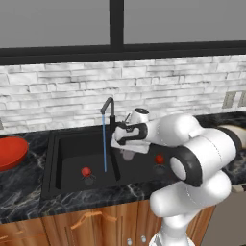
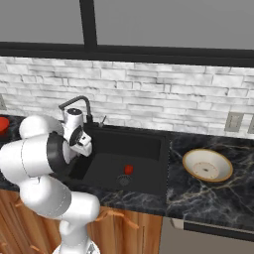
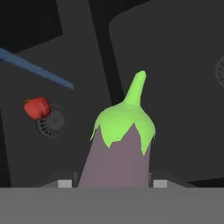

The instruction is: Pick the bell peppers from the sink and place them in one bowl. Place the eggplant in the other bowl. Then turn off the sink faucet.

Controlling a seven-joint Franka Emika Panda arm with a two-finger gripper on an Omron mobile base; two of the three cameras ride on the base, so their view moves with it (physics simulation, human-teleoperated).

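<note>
Got my pincer [image 3: 112, 183] pinched around the pale lilac-grey eggplant with the green cap [image 3: 119, 151], hanging over the divider of the black matte double-basin sink [image 1: 57, 163]. Below me, one small round red bell pepper [image 1: 86, 171] sits by the drain of one basin and the other red bell pepper [image 1: 159, 159] in the other basin. The slim black gooseneck faucet [image 1: 108, 111] just beside my pincer is pouring a thin blue stream.

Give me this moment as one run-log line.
gripper: shut on eggplant, above sink | bell peppers: one in each basin | faucet: running | bowls: red-orange bowl, tan bowl
</note>
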